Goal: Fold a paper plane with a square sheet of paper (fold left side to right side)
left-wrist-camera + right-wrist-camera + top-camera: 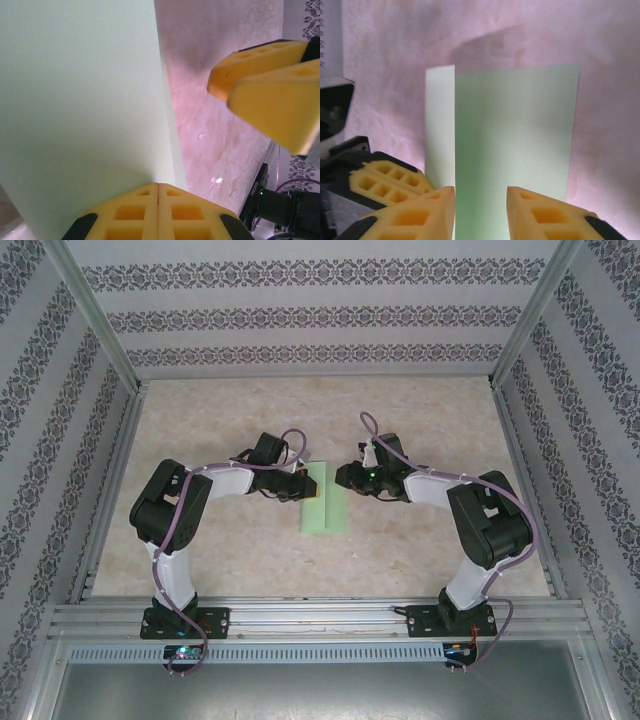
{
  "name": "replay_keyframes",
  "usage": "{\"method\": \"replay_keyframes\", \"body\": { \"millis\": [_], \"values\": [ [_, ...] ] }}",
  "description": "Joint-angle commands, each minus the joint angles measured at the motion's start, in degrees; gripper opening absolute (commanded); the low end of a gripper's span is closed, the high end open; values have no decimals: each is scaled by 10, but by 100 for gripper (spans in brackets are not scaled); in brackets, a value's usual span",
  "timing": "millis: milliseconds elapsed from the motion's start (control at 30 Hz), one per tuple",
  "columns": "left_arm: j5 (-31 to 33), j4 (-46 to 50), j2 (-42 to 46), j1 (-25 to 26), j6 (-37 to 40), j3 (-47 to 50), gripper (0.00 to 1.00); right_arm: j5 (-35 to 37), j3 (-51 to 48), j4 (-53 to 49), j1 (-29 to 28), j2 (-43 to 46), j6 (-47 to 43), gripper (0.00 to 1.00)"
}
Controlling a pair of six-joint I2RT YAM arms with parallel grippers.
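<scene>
Table [200, 440]: pale mottled top, carrying everything listed. Square sheet of paper [326, 502]: light green, lying at mid-table between the two grippers, doubled over into a narrow upright rectangle. In the right wrist view, the upper flap shows as a paler strip beside the lower layer, so the edges do not meet. Left gripper [158, 210]: over the folded flap, yellow fingers pressed fully together. The paper's edge runs to the right of their seam, and the tips rest on the flap, pinching nothing. Right gripper [479, 195]: over the right part of the sheet, fingers parted to a moderate gap, holding nothing, with the paper lying flat beyond the gap. Step in hand, as judged: the left-to-right fold, with the flap over but not squared or creased. Next move, as judged: hold the flap down with the left gripper while the right one comes to the flap's edge, then press down along the folded edge without sliding the lower layer.
</scene>
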State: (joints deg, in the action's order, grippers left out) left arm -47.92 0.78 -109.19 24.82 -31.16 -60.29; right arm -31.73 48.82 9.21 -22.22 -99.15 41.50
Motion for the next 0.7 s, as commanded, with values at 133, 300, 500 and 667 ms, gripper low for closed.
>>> {"method": "replay_keyframes", "body": {
  "millis": [133, 300, 500, 667],
  "values": [
    [0, -4, -5, 10, 3, -14, 0, -73, -11, 95, -13, -32, 43, 43],
    [2, 1, -3, 9, 7, -14, 0, -84, -1, 130, -25, -65, 67, 43],
    [2, 2, -1, 10, 7, -15, 0, -88, 3, 150, -32, -85, 82, 38],
    [3, 3, 2, 11, 8, -15, 0, -89, 3, 156, -34, -93, 88, 22]
  ]
}}
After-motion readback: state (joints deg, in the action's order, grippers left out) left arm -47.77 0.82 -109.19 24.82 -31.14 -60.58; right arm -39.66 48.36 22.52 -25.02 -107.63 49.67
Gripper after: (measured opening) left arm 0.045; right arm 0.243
